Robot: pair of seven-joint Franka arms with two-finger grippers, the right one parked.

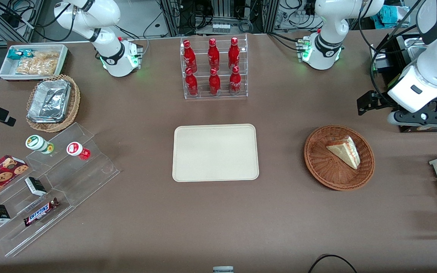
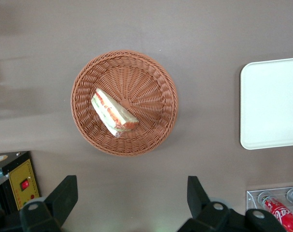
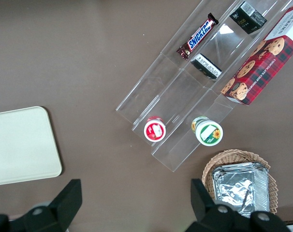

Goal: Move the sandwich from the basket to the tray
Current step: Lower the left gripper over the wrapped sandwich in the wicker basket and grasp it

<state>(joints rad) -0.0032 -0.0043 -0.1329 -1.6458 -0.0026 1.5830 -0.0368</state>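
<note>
One pale sandwich (image 2: 112, 112) wedge w/ red-green filling in basket (image 2: 156, 82); hand (image 2: 132, 203) above, spread wide, nothing held

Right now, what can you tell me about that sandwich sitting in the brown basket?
The sandwich is a triangular wedge of pale white bread with an orange-red and green filling showing along its cut edge. It lies on its side inside the round reddish-brown woven basket, touching only the wicker. Nothing grips it: the gripper hangs open above, off the basket's rim. The cream tray lies apart, with nothing on it.
</note>
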